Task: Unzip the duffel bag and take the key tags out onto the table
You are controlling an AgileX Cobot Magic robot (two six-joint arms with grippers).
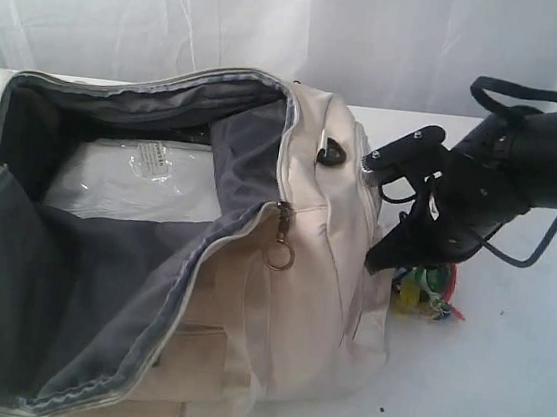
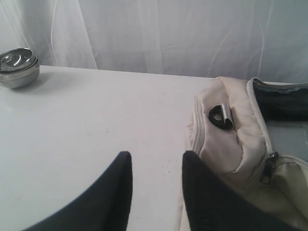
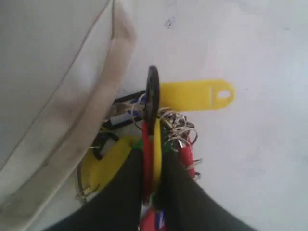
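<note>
Tabletop (image 1: 499,395), white and plain, is carrying everything here, and the cream duffel bag (image 1: 317,314) is lying across most of it with its main zip undone and the grey lining gaping. A clear packet (image 1: 141,178) is sitting inside the bag; some faint print is showing on it, but it is too blurred to read. No brand or legible writing is showing on the bag or anywhere else. A steel bowl (image 2: 18,67) is standing well apart at the far edge, in the left wrist view only. The left gripper (image 2: 155,166) is hovering over bare table just beside one end of the bag, its fingers (image 2: 118,192) standing apart and holding nothing. The right gripper (image 1: 385,259) is hanging just beside the other end, fingers pinching together on the key tags (image 1: 428,291), a red one and a yellow one squeezed between them. So the bunch is already sitting outside the bag, directly under the right fingers, apparently touching the table (the exact contact is hard to make out). One loose yellow tag (image 3: 195,95) is lying flat, its long axis pointing away from the bag, hole end outward. The right arm is plainly the nearer one, and letting go looks like all that is remaining.
</note>
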